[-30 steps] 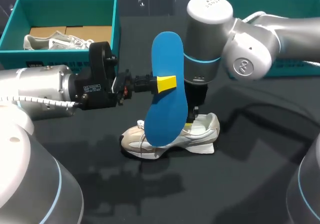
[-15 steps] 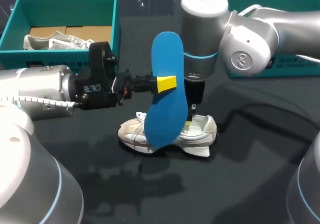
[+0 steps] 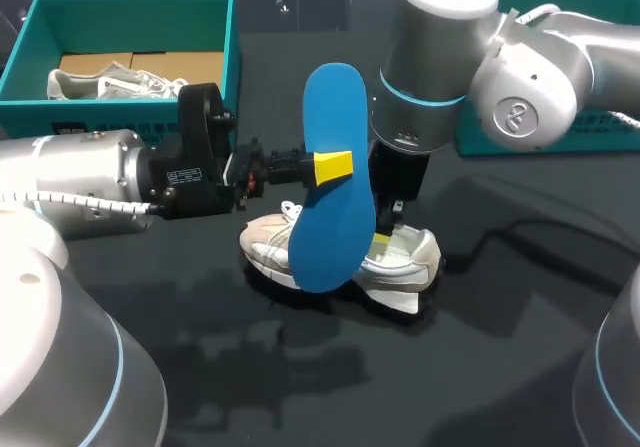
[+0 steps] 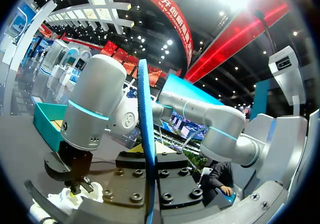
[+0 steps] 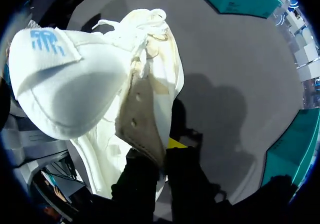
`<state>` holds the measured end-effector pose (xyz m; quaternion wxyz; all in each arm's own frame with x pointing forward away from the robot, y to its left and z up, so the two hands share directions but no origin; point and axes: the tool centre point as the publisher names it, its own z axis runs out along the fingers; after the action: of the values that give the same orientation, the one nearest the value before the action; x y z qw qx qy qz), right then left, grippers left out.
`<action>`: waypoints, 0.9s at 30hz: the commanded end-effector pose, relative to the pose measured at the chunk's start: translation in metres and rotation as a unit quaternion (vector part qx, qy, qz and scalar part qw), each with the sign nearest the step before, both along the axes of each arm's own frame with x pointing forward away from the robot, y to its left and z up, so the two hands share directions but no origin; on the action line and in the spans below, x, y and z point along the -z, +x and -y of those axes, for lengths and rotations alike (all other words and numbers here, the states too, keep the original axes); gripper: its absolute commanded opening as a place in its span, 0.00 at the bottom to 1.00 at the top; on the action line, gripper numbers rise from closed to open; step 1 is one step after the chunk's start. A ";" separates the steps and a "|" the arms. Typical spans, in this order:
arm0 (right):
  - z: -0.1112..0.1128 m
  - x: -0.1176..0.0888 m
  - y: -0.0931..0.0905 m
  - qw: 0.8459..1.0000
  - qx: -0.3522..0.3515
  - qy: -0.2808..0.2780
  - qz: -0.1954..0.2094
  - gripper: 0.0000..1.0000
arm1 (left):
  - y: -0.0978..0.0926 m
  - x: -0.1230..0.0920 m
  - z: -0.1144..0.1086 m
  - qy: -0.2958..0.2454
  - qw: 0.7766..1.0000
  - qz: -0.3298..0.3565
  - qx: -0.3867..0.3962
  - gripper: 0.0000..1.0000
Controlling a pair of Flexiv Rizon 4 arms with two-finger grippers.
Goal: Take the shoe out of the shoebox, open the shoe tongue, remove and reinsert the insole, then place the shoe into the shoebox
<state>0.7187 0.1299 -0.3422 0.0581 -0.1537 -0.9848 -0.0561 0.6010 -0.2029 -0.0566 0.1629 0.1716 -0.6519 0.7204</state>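
Observation:
My left gripper is shut on a blue insole, holding it upright above the table. In the left wrist view the insole is edge-on between the fingers of that gripper. Below and behind it a white shoe hangs from my right gripper just above the dark table, toe towards my left arm. My right gripper points down at the shoe and is shut on its side flap by the opening. In the right wrist view the shoe's tongue is folded back, and the right gripper pinches the eyelet flap.
A teal shoebox stands at the back left with a second white shoe on brown paper inside. Another teal box sits at the back right behind my right arm. The dark table stretches free in front of the shoe.
The right gripper has shut on the shoe's flap and the right arm has risen a little. The shoe's toe has turned and shifted towards the back. The left arm and insole stayed still.

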 end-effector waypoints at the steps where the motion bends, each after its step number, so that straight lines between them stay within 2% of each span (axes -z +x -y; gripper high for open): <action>1: 0.001 -0.001 -0.001 1.000 0.001 0.002 0.001 0.00 | -0.002 0.001 0.000 -0.001 1.000 0.000 -0.002 0.00; 3: 0.001 -0.001 -0.001 1.000 0.001 0.002 0.001 0.00 | -0.002 0.001 0.000 -0.001 1.000 0.000 -0.002 0.00; 7: -0.002 0.000 -0.006 0.993 0.117 0.008 0.023 0.00 | -0.002 0.001 0.000 -0.001 1.000 0.000 -0.002 0.00; 9: 0.000 0.000 -0.011 0.980 0.192 0.015 0.039 0.00 | -0.002 0.001 0.000 -0.001 1.000 0.000 -0.002 0.00; 11: 0.003 0.002 -0.015 0.964 0.260 0.016 0.047 0.00 | -0.002 0.001 0.000 -0.001 1.000 0.000 -0.002 0.00; 15: 0.013 0.004 -0.029 0.910 0.410 0.017 0.060 0.00 | -0.002 0.001 0.000 -0.001 1.000 0.000 -0.002 0.00; 16: 0.015 0.003 -0.032 0.904 0.421 0.019 0.068 0.00 | -0.002 0.001 0.000 -0.001 1.000 0.000 -0.002 0.00; 25: 0.015 0.003 -0.032 0.904 0.421 0.019 0.068 0.00 | -0.002 0.001 0.000 -0.001 1.000 0.000 -0.002 0.00; 27: 0.014 0.002 -0.032 0.884 0.462 0.015 0.066 0.00 | -0.002 0.001 0.000 -0.001 1.000 0.000 -0.002 0.00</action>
<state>0.6934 0.1167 -0.3468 -0.0070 -0.4909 -0.8671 -0.0843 0.6010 -0.2029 -0.0566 0.1629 0.1716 -0.6519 0.7204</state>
